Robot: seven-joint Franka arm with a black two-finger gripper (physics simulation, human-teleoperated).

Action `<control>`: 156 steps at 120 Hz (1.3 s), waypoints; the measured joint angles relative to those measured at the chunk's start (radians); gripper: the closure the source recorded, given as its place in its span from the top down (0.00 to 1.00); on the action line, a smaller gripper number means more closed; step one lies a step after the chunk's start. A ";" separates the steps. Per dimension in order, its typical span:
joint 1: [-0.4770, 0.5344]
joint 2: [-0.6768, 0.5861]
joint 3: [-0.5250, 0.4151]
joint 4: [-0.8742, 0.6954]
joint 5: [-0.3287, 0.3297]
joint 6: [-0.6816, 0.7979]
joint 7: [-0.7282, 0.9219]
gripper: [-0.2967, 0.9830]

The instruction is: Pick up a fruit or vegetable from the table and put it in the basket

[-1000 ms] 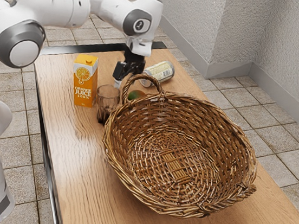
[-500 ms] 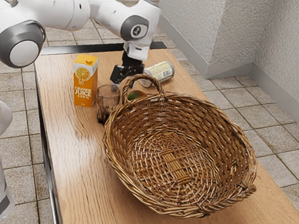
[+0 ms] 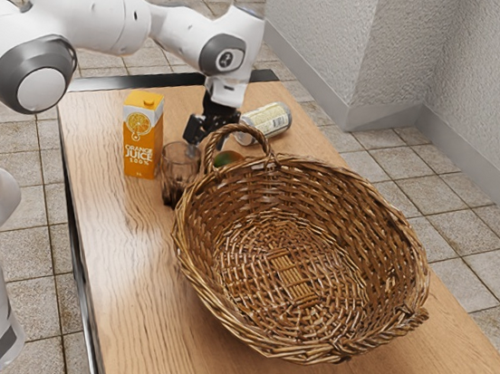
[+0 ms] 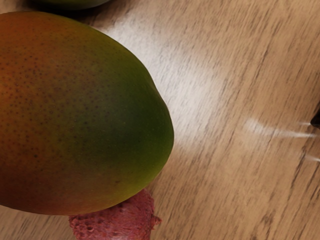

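My gripper (image 3: 208,132) is over the far part of the table in the exterior view, behind the basket's raised handle, its fingers apart. The wicker basket (image 3: 376,212) stands open side up, nothing inside it. A green and reddish fruit (image 3: 225,158) is partly hidden behind the basket's rim and handle, near the gripper. In the wrist view a large mango (image 4: 85,115), orange to green, lies on the wood. Against its edge sits a pink, bumpy fruit (image 4: 117,217), and part of another green fruit (image 4: 75,3) shows beyond the mango.
An orange juice carton (image 3: 143,136) stands upright toward the exterior view's left. A dark translucent glass (image 3: 179,168) stands between it and the basket. Just to the exterior view's right of my gripper, a can (image 3: 265,123) lies on its side on the wooden table (image 3: 130,284).
My arm's last links have tilted and dropped slightly, and my gripper has shifted a little toward the exterior view's left. The basket, carton, glass and can have stayed where they were.
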 joint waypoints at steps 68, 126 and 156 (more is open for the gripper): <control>-0.001 0.001 -0.010 -0.038 -0.001 0.045 0.010 0.77; 0.006 0.042 -0.011 -0.049 -0.017 0.075 0.011 0.64; 0.006 0.052 -0.012 -0.048 -0.010 0.097 0.006 0.79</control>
